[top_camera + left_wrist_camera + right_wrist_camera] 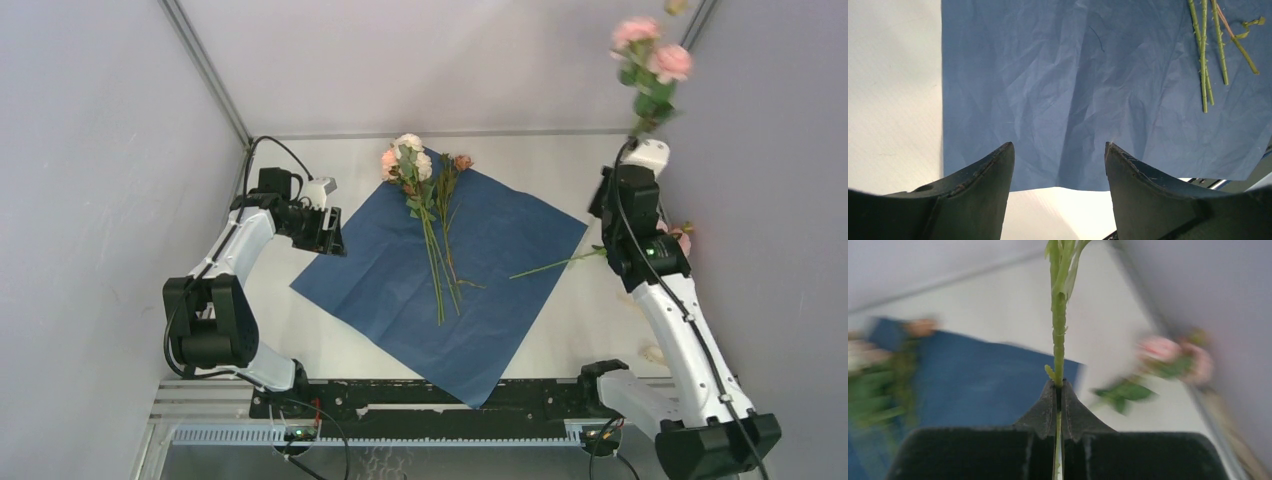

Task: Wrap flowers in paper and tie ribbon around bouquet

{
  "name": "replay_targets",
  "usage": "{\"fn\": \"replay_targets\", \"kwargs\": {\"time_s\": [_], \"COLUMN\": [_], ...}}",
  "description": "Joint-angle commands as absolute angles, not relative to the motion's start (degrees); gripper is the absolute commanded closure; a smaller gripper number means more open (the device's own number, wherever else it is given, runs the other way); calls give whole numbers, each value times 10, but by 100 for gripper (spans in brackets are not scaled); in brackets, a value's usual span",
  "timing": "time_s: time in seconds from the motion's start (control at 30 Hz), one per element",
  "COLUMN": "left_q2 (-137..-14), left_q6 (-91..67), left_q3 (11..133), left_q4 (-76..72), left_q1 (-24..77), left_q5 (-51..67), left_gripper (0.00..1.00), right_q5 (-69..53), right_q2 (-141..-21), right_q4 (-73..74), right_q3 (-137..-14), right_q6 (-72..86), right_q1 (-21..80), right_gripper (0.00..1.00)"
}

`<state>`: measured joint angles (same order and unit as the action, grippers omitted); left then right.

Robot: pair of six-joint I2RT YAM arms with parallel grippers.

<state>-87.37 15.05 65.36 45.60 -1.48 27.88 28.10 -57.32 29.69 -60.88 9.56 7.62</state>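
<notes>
- The paper (pixel 440 270) lies flat, navy side up.
- Right arm reaches upward, right gripper (pixel 1058 386) clamped on the stem of a rose sprig (pixel 668 62).
- Left arm bends beside the paper's corner, left gripper (pixel 1058 147) spread wide, empty.
- Some flowers (pixel 415 170) rest on the paper.

A white tabletop (pixel 560 170) formed the bottom of a box-like enclosure. Plain pale grey panels closed it in: a left wall (pixel 90 150), a far wall (pixel 420 60) and a right wall (pixel 775 150). Slim metal bars ran up the two far corners, a left post (pixel 205 70) and a right post (pixel 703 22). Along the near edge lay a black rail (pixel 420 398), and nearer still a pale slotted strip (pixel 420 436). The light was soft and even, brightest on the far tabletop, casting only faint shadows.
</notes>
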Motion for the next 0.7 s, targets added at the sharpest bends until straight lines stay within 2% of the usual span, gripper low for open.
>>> {"fn": "replay_targets", "kwargs": {"time_s": [0.0,0.1,0.27,0.53,0.57,0.67], "left_q2": [-858,-856,-850,-854,-854,-857], "left_q6": [158,157,157,158,158,158], "left_q3": [643,643,642,642,642,643], "left_q4": [455,457,458,458,458,459], "left_q1": [-13,-14,-15,-15,-14,-14], "left_q5": [292,288,283,286,286,288], "left_gripper": [29,28,28,28,28,28], "right_q5": [78,12,36,52,51,43], "right_q2": [-646,-787,-1004,-1175,-1183,-1189], "right_q4": [198,192,292,334,342,375], "right_q3": [-655,-715,-879,-958,-961,-973], "right_q6": [161,186,217,224,214,188], "right_q1": [180,263,336,360,361,361], "right_gripper": [100,100,100,99,93,63]}}
